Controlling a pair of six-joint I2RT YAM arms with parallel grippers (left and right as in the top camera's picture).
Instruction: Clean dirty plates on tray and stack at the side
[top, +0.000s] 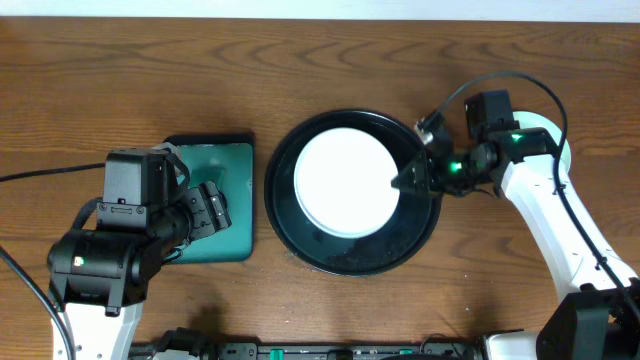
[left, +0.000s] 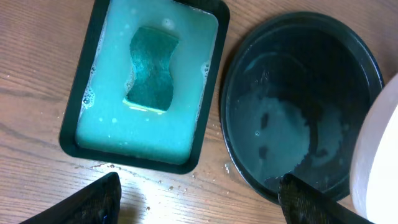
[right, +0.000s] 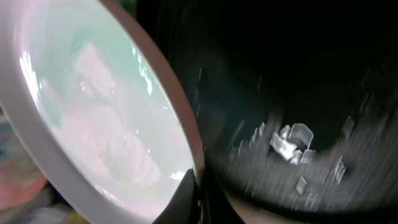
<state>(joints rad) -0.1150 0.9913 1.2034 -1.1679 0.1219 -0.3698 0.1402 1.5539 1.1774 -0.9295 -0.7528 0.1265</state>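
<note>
The right end effector (top: 405, 180) pinches 1 white plate (top: 345, 180) by its rim over the wet black tray (top: 350, 255). The teal tray (left: 81, 112) holds sudsy water and 1 sponge (left: 151, 68); the left end effector (top: 207, 208) is spread.

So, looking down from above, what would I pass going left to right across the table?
The left arm → teal tray → black tray with the white plate held above it → right arm.

A robotics lab bench: brown wood-grain tabletop (top: 320, 60), white-and-black right robot arm (top: 540, 205) at five o'clock, matching left robot arm (top: 95, 265) at seven.
</note>
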